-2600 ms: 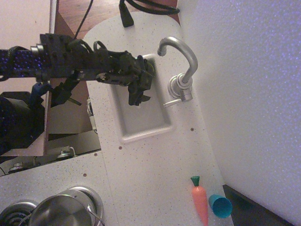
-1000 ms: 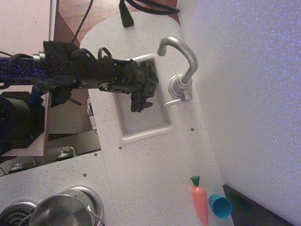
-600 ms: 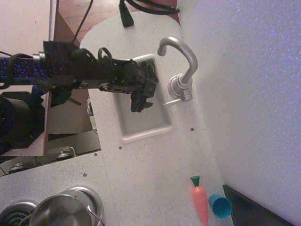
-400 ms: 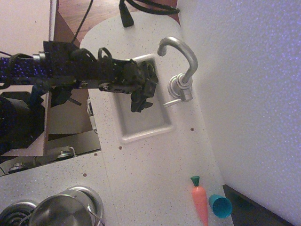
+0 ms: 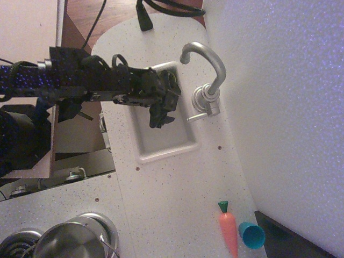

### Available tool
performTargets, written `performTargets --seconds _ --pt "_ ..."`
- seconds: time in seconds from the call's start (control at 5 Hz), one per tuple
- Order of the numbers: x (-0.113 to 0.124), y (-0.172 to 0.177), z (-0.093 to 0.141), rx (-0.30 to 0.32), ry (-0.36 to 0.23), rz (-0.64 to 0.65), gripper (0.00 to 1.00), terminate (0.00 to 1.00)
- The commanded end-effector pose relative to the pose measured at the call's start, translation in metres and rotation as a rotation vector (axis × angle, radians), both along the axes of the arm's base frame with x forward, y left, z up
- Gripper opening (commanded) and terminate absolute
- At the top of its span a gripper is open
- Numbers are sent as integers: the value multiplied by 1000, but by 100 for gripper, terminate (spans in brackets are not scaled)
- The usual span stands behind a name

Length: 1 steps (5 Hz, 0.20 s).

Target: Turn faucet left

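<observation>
The silver-grey faucet (image 5: 210,80) stands at the sink's right edge, on a round ribbed base. Its gooseneck spout curves up and left, ending over the sink's top right corner. Its thin lever (image 5: 194,116) points left toward the basin. My black gripper (image 5: 161,119) hangs over the white sink (image 5: 161,145), just left of the lever and faucet base, not touching them. Its fingers (image 5: 157,121) look close together with nothing between them, but the gap is too dark to judge.
A toy carrot (image 5: 228,228) and a teal cup (image 5: 251,235) lie at the lower right of the counter. A steel pot (image 5: 72,242) sits on a burner at the lower left. A black cable end (image 5: 144,20) lies at the counter's top. A white wall runs along the right.
Since the earliest frame my arm has moved right and slightly down over the sink, closer to the faucet lever. Over the last second it has hardly moved. The faucet is unchanged.
</observation>
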State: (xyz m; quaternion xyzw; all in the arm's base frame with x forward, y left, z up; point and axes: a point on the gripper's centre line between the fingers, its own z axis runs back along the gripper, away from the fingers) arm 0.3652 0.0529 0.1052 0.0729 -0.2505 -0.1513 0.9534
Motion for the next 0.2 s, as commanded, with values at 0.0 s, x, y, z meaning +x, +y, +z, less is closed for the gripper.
performTargets --seconds 0.0 --pt "7 3 13 5 -38 3 100 100"
